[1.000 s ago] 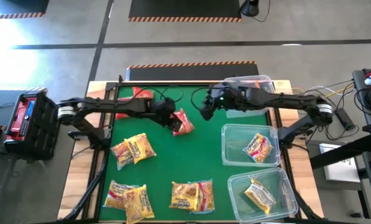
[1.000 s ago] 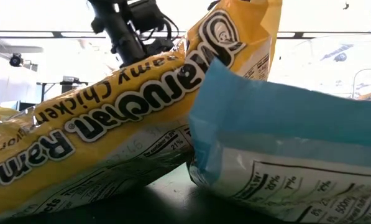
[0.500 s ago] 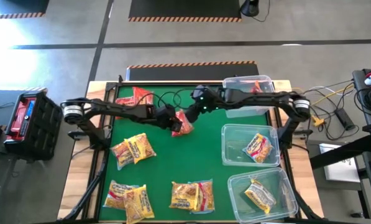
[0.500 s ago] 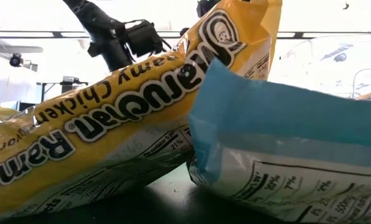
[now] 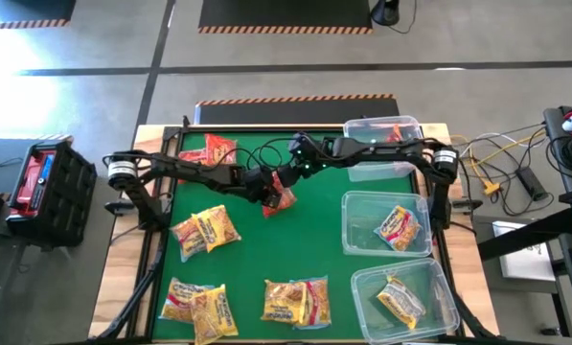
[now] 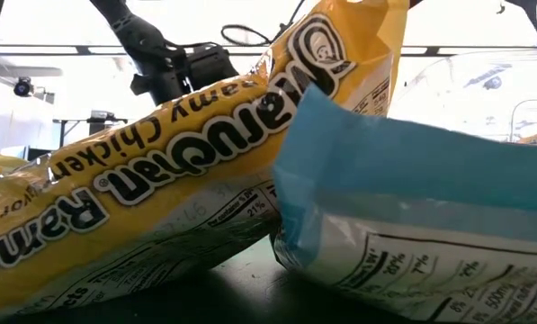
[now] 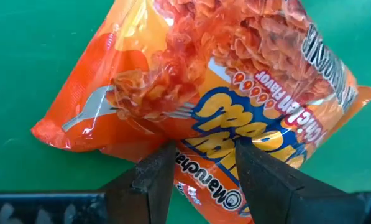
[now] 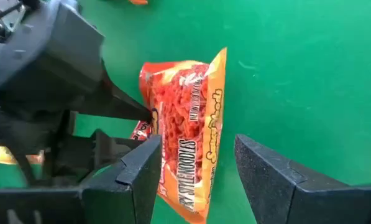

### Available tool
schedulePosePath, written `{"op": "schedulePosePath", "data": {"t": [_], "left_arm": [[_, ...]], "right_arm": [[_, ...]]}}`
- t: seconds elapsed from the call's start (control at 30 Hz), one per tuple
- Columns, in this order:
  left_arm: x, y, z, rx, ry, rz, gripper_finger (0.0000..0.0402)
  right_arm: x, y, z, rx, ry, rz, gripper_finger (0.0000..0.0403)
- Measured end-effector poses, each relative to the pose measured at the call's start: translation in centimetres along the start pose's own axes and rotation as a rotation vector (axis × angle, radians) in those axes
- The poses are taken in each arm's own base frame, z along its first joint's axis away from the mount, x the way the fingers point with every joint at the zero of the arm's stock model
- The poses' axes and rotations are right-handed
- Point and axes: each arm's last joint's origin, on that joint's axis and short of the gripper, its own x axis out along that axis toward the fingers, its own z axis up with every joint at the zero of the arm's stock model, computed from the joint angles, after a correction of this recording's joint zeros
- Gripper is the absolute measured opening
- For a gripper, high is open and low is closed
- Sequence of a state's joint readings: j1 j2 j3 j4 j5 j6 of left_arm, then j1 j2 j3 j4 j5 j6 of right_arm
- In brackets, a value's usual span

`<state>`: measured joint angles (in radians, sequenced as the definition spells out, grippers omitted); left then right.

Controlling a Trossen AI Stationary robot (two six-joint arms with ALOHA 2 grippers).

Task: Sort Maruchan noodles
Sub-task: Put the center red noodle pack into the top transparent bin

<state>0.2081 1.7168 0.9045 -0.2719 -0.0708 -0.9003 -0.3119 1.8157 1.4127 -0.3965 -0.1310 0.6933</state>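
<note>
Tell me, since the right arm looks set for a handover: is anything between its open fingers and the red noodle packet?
Nothing visible. The right gripper is open before the red packet; the left gripper holds its other end.

**Two dark arms, silver collars, looping cables**

Both arms are matte black, built of slim tubular links. Each carries a silver-grey ring collar at its outer joint, at nine o'clock and three o'clock of the table. Thin black cables loop loosely over the wrists. A small green light glows on the right wrist. The left gripper (image 7: 197,165) and right gripper (image 8: 194,165) have blocky, flat-faced black fingers with angular edges.
</note>
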Motion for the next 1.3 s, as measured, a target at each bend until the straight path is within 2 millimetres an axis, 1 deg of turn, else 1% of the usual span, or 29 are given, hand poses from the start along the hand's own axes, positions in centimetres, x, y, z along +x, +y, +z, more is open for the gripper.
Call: {"op": "schedulePosePath", "data": {"t": [0.1,0.23,0.33,0.6,0.8,0.9,1.13,1.3], "left_arm": [[0.2,0.4,-0.3,0.002,0.01,0.012,0.0152],[0.5,1.1,-1.0,0.004,0.03,0.035,0.0152],[0.7,1.5,-1.2,0.005,0.041,0.048,0.0152],[0.8,1.2,-1.0,-0.002,0.009,0.011,0.0152],[0.8,1.1,-0.9,-0.003,0.0,0.002,0.0152],[0.8,1.1,-0.9,-0.003,-0.002,0.0,0.0152],[0.8,0.9,-0.8,-0.027,-0.016,-0.015,0.0152],[0.8,0.9,-0.7,-0.03,-0.017,-0.016,0.0152]], "right_arm": [[0.8,-0.4,0.1,0.014,0.032,0.035,0.0189],[1.8,-1.0,-0.1,0.025,0.06,0.025,0.0189],[1.9,-1.2,0.0,0.027,0.064,0.032,0.0189],[1.9,-0.9,0.1,0.014,0.067,0.075,0.0189],[2.0,-0.3,-0.3,-0.005,0.061,0.096,0.0189],[2.1,-0.3,-0.4,-0.008,0.062,0.097,0.0189],[4.0,-0.4,-1.1,-0.003,0.092,0.118,0.0189],[4.8,-0.6,-1.3,0.004,0.101,0.128,0.0189]]}}
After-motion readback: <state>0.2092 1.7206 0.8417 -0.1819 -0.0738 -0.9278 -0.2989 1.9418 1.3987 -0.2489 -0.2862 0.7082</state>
